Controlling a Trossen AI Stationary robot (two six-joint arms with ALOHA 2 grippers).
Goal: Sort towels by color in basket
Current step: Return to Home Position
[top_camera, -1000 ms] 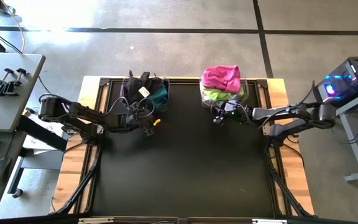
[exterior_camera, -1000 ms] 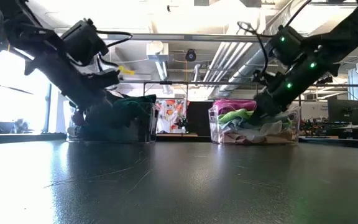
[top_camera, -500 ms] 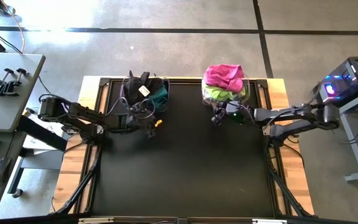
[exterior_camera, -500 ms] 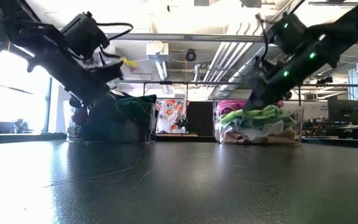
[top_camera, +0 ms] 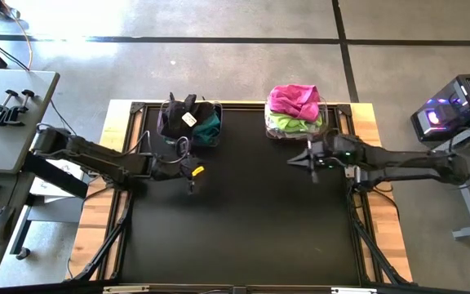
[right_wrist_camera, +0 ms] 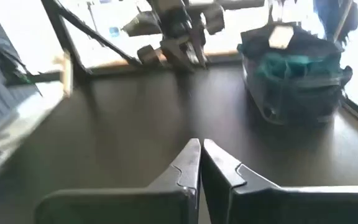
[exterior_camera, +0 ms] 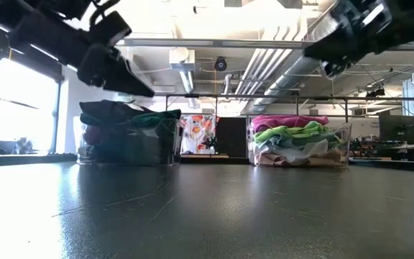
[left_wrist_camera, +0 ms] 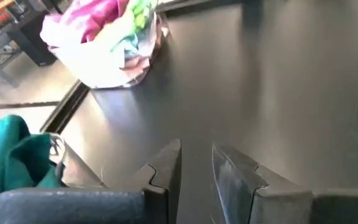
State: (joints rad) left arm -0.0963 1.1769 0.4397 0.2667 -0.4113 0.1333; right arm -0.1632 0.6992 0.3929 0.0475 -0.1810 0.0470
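Left gripper (left_wrist_camera: 196, 148) gapes a little, right gripper (right_wrist_camera: 201, 144) is pinched together; we see both empty, since the towels (top_camera: 292, 102) fill the bins (exterior_camera: 341, 146).

My low view cuts both arms off at its top edge: the left arm (exterior_camera: 85, 43) and the right arm (exterior_camera: 365, 32) show only in part. In the left bin (top_camera: 163, 131) at the far edge of the table (top_camera: 243, 220), the dark towels (top_camera: 178, 108) merge into one mass; I cannot count them. The teal towel (left_wrist_camera: 8, 155) is cropped in the left wrist view.
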